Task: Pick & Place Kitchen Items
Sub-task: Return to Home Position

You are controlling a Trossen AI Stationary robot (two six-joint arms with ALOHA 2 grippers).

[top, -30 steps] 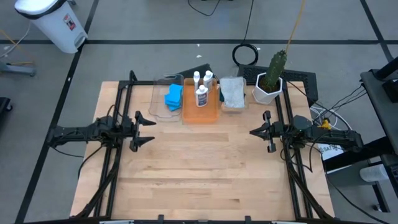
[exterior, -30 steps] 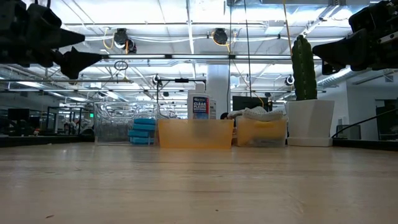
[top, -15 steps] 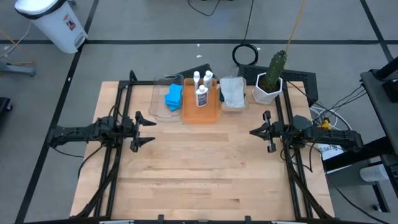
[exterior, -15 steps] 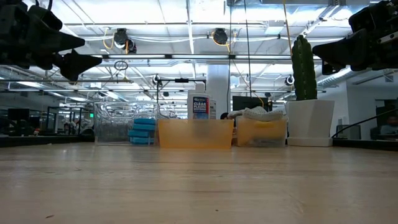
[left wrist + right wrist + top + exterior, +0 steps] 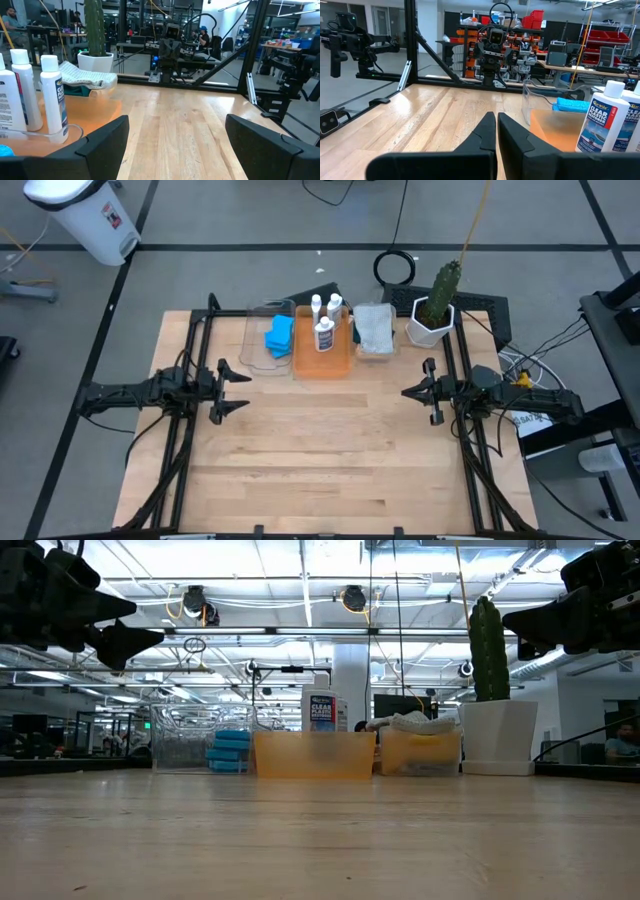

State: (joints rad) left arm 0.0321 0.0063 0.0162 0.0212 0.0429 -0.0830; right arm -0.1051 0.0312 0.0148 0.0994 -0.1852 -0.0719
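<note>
**Both arms parked, nothing moved in the last second**

The left gripper [image 5: 243, 391] stayed at the table's 9 o'clock, fingers spread wide and empty. The right gripper [image 5: 408, 392] stayed at 3 o'clock, fingers pressed together on nothing. The small bright blue sponges [image 5: 279, 334] lay stacked in the clear rectangular plastic bin [image 5: 255, 348] at 12 o'clock. The small white labelled bottles [image 5: 323, 330] stood in the translucent orange bin [image 5: 325, 366] touching its 3 o'clock side, and a pale folded cloth [image 5: 374, 327] filled the next bin along. The white pot with a green cactus [image 5: 430, 323] sat towards 1 o'clock. No loose item showed on the wooden table [image 5: 320, 450], so the sorting looked finished and home reached, with nothing in either arm's way.
</note>
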